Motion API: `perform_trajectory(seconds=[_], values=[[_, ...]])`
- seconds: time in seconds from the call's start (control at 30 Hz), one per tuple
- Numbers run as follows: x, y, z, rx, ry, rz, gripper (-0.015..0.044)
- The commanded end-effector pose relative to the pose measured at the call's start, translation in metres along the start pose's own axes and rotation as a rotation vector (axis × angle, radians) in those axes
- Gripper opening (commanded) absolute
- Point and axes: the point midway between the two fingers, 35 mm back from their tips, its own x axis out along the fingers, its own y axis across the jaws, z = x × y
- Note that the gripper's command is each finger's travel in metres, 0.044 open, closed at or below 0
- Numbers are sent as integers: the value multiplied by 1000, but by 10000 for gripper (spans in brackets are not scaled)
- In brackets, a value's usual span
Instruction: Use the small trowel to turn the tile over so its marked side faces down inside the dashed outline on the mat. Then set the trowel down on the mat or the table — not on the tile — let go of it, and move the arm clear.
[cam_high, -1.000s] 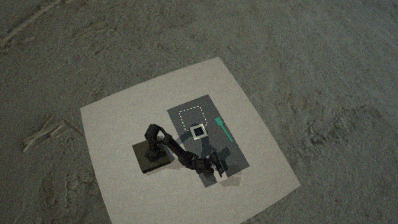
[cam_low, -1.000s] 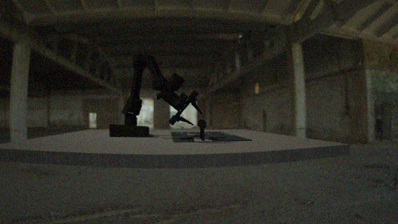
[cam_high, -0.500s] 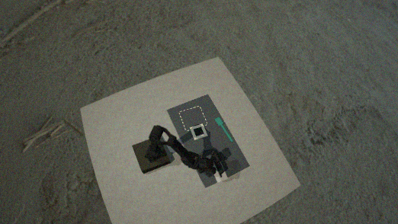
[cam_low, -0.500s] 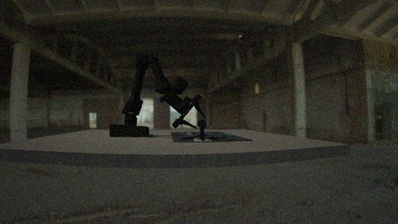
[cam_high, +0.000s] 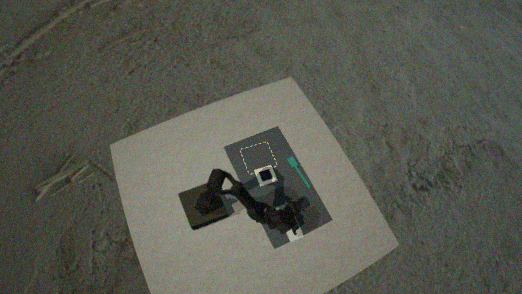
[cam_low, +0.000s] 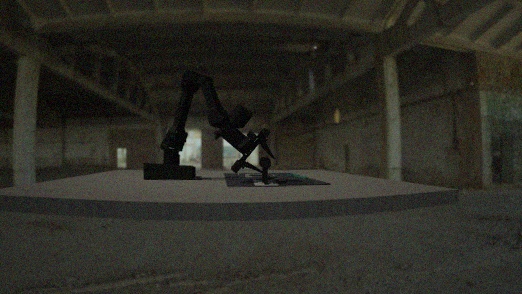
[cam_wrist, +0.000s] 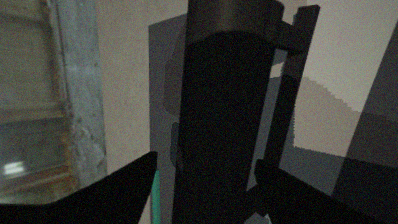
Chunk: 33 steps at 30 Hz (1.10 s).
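The trowel's dark handle lies below my open pincer, and the tile rests by the dashed outline.
The trowel (cam_high: 295, 235) (cam_low: 265, 162) (cam_wrist: 225, 115) has a thick, rounded handle raised over a pale, flat blade on the smooth grey mat (cam_high: 315, 210) (cam_low: 320, 182) (cam_wrist: 157, 65). The square tile (cam_high: 271, 180) has a pale border and dark center showing upward; it sits at the edge of the dashed outline (cam_high: 242, 157), mostly outside it. Along the mat's far side lies a thin green tool (cam_high: 300, 172) (cam_wrist: 156, 195) with a squarish head. From above, my arm hides much of the trowel. The arm bends up from its base (cam_high: 185, 200) (cam_low: 150, 171) and slopes down, its pincer (cam_high: 290, 220) (cam_low: 254, 162) (cam_wrist: 206, 162) tilted, fingers apart, gripping nothing.
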Motion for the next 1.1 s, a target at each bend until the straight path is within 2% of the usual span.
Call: perform_trajectory(seconds=[0.0,0.17,0.37,1.07], values=[[8,0,1,4,-2,-2,300],[13,0,0,5,-2,-2,300],[13,0,0,5,-2,-2,142],[13,0,0,5,-2,-2,3]])
